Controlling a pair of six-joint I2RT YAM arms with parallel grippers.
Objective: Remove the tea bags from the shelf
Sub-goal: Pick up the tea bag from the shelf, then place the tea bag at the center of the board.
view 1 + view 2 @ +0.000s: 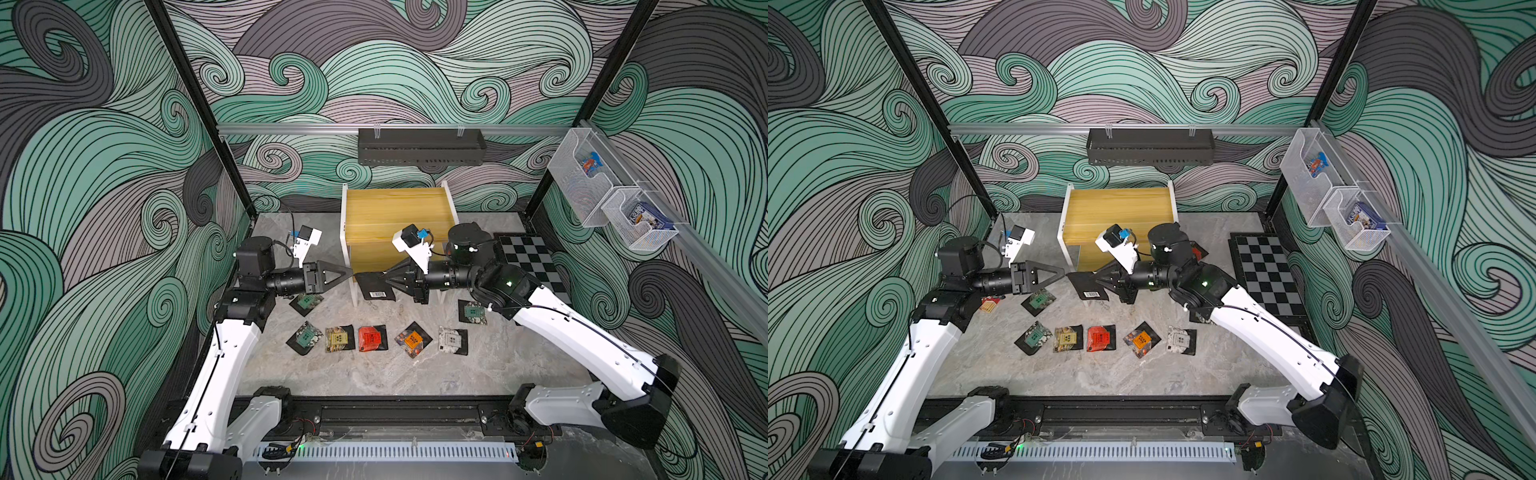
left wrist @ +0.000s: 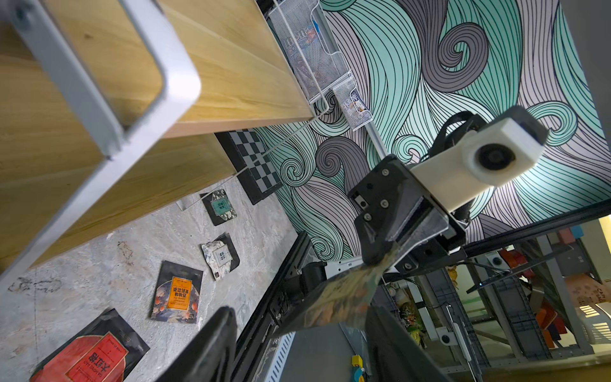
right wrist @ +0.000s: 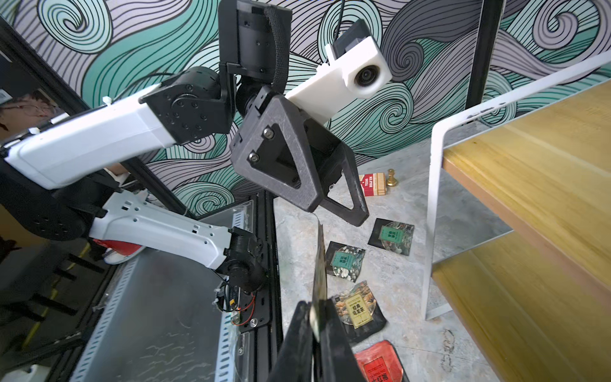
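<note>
Hovering left gripper [image 1: 348, 274]: we find its fingers [image 3: 359, 214] spread and empty, tips just beside the held tea bag [image 1: 374, 286].
Held tea bag: black back and barcode up, aloft above the surface [image 1: 374, 374], before the lower tier of the shelf [image 1: 399, 208].
Right gripper [image 1: 390, 279]: fingers clamped on that sachet's edge.
Shelf: stands behind both grippers.
Row of tea bags [image 1: 372, 338]: teal, yellow, red, orange, white, flat on the surface before us.

Black tray [image 1: 420, 146] on back wall, 2 clear mesh bins [image 1: 575, 195] w/ blue packets [image 1: 650, 217] on side rail, chessboard [image 1: 530, 257] flat on marble tabletop [image 1: 374, 374], red-white carton [image 3: 373, 184] just beside gold pawn [image 3: 391, 177].
</note>
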